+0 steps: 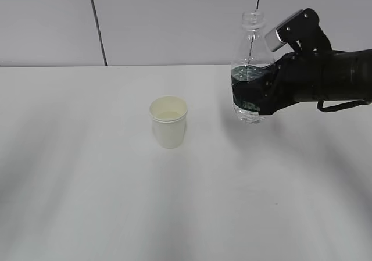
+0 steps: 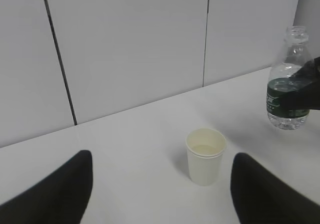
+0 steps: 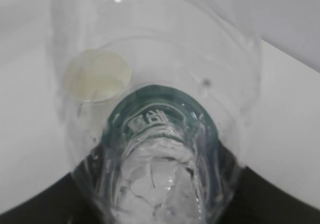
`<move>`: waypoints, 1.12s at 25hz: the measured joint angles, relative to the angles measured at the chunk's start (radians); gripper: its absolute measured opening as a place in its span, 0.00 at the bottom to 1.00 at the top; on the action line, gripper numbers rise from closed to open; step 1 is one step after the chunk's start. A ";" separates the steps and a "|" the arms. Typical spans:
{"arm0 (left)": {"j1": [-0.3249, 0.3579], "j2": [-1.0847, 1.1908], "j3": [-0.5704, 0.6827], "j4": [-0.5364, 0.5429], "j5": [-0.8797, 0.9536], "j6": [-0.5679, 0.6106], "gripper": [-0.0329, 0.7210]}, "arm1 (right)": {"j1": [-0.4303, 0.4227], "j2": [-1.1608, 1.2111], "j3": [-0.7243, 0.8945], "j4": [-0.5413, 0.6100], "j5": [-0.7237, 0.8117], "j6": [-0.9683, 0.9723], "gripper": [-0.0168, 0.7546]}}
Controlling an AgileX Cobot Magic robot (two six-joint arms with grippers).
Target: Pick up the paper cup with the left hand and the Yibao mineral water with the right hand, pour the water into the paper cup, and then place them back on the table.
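Two grippers, unequal progress. Left hand (image 2: 160, 194) spread wide, empty, well short of cup (image 1: 169, 121) standing mid-table (image 1: 87, 185). Advise: advance and lower, close below rim, gently. Farther right, right hand (image 1: 264, 92) clenched around bottle (image 1: 250, 69) label, upright, lifted clear of table.

A grey panelled wall (image 1: 174, 22) with dark vertical seams (image 1: 97, 22) rises behind the far edge of the white table (image 1: 87, 185), evenly lit

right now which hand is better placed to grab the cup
Left. Its open fingers frame the paper cup standing free on the table, while the right hand is already closed around the water bottle, lifted off to the cup's side.
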 joint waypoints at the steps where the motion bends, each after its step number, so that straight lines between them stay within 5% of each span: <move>1: 0.000 0.000 0.000 0.000 0.000 0.000 0.74 | -0.003 0.005 0.000 0.000 0.005 -0.009 0.52; 28: 0.000 0.000 0.000 0.000 0.016 0.000 0.70 | -0.091 0.229 -0.011 -0.006 0.283 -0.348 0.52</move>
